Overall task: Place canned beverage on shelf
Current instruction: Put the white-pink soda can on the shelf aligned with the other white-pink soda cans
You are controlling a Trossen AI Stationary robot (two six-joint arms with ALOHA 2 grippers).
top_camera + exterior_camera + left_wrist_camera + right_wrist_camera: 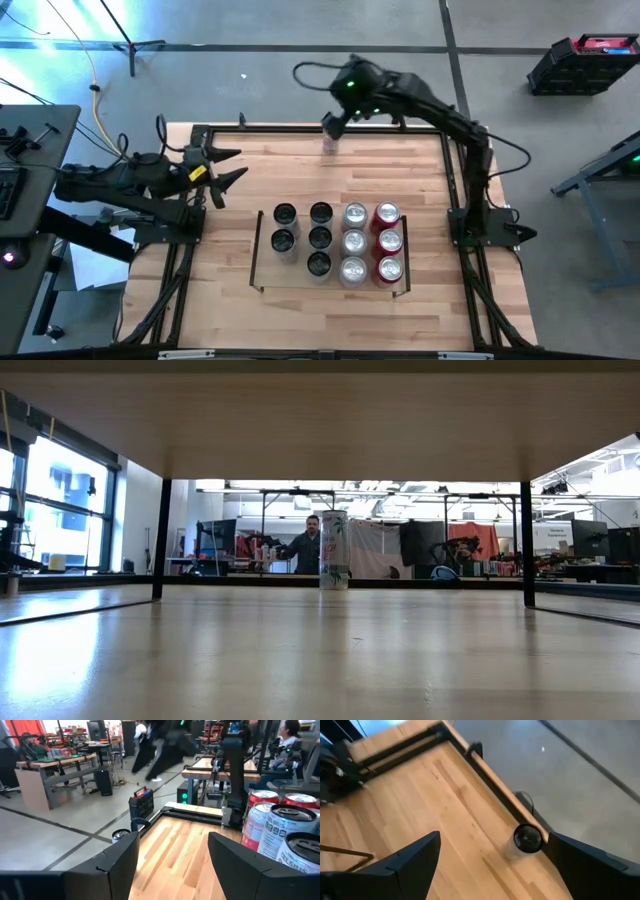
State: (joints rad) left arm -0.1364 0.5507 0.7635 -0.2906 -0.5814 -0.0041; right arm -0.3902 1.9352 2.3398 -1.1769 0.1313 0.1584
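A tall slim can (330,147) stands upright on its base by the table's far edge, beside the black rail; it also shows in the low view (334,550) and from above in the right wrist view (526,840). My right gripper (331,127) hangs open above it, tilted down, its fingers (415,857) wide apart and touching nothing. The shelf (285,272), a light-wood bay with thin black rails, holds several black, silver and red cans (353,242) standing upright. My left gripper (225,172) waits open at the table's left, pointing level toward the right (172,842).
The black frame (300,128) runs along the far edge right behind the lone can. Bare wood lies between the can and the shelf. In the shelf, the near left corner is free. The right arm's base (480,222) stands at the right edge. People show in the room beyond.
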